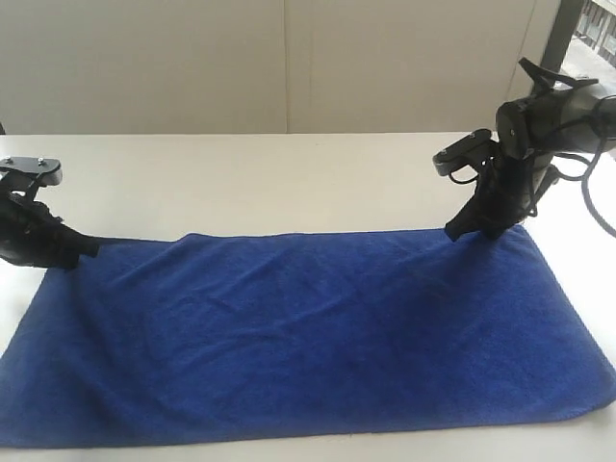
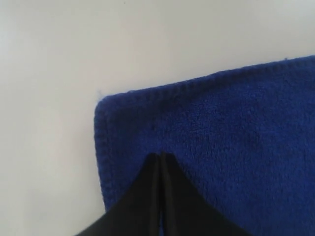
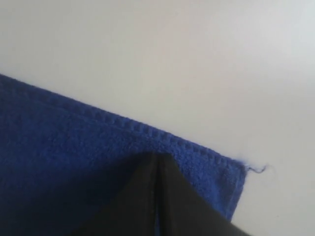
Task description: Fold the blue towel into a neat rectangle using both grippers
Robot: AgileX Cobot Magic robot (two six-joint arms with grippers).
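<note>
Exterior view: left gripper (image 1: pixel 89 249), right gripper (image 1: pixel 466 229) closed atop blue towel (image 1: pixel 308 337).

The light was soft and even, brightest from the window (image 1: pixel 595 38) behind my right claw (image 1: pixel 470 231), and it washed the table (image 1: pixel 289 173) almost white without hard glare. The blue towel (image 1: pixel 308 337) read dark, with a dim shadow right under my claw's tips. In both wrist pictures my own fingers (image 2: pixel 142 196) were black, featureless and blurred, while the cloth just beyond them was fairly sharp.
</note>
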